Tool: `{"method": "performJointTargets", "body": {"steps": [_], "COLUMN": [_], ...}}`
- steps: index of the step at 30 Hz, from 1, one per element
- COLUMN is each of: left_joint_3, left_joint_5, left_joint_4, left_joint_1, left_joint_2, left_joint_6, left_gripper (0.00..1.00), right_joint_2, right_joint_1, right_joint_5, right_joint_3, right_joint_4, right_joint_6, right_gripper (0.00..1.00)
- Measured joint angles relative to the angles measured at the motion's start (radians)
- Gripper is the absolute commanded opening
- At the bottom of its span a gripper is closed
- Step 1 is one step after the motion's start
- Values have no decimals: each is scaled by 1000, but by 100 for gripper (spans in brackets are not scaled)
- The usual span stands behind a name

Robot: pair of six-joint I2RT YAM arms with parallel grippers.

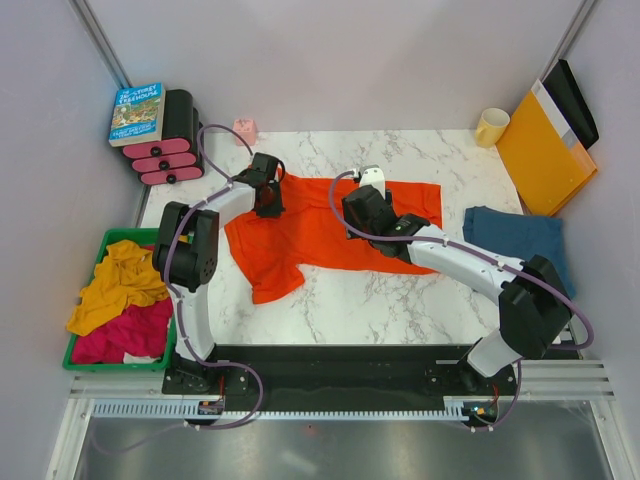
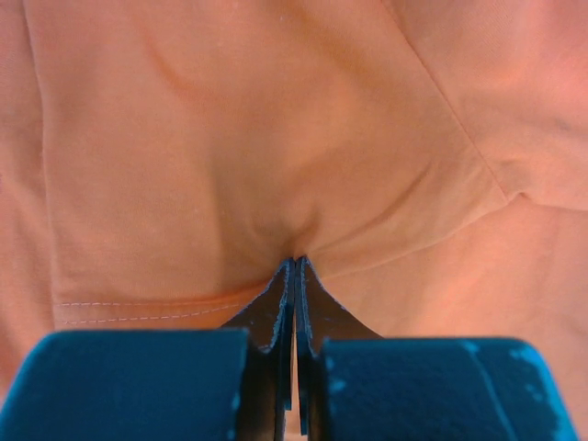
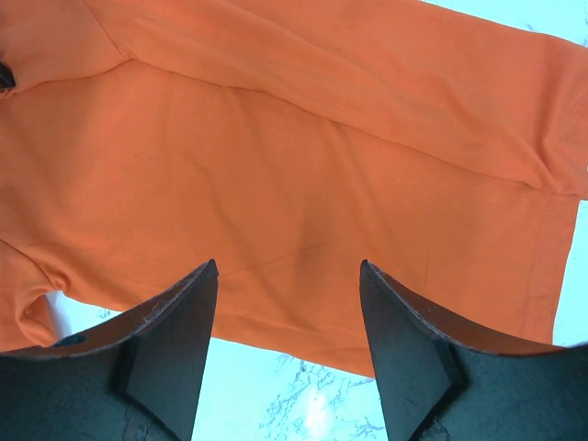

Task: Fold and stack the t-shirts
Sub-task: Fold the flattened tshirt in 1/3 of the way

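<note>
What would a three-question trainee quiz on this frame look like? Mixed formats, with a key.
1. True or false: the left gripper is shut, pinching a fold of the orange-red t-shirt.
2. Where is the folded blue t-shirt?
A. stacked on the orange-red t-shirt
B. on the table, to the right of the orange-red t-shirt and apart from it
C. held in the right gripper
3. Fill in: the right gripper is over the orange-red t-shirt with its jaws ____.

Key: 1 true; 2 B; 3 open.
</note>
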Motion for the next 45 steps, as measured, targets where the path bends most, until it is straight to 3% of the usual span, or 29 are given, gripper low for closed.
{"method": "performJointTargets", "body": {"steps": [8,25,29,30,35,41,45], "left_joint_3": [16,233,298,310,324,326,279], "left_joint_5": [-26,-26,-25,-25,-29,-37,-36], "left_joint_4": [3,0,-3,-3,-26,-46,-35], "left_joint_1": [3,83,97,100,107,106,98], "left_joint_2": [0,51,112,129,180,182,141], "left_joint_6": [0,0,0,-1,-16,-34,-39], "left_gripper": [2,2,14,28,62,62,55], "right_joint_2": [0,0,0,0,5,13,20], "right_joint_1": [0,0,0,0,0,0,0], "right_joint_5": [-3,-8,-8,-8,-8,-24,-33], "right_joint_3": [0,-2,-10,-12,-22,-27,-27], "right_joint_4": [0,0,0,0,1,0,7], "right_joint_6": [2,12,13,13,13,15,20], "right_gripper": [70,70,70,70,70,70,70]}}
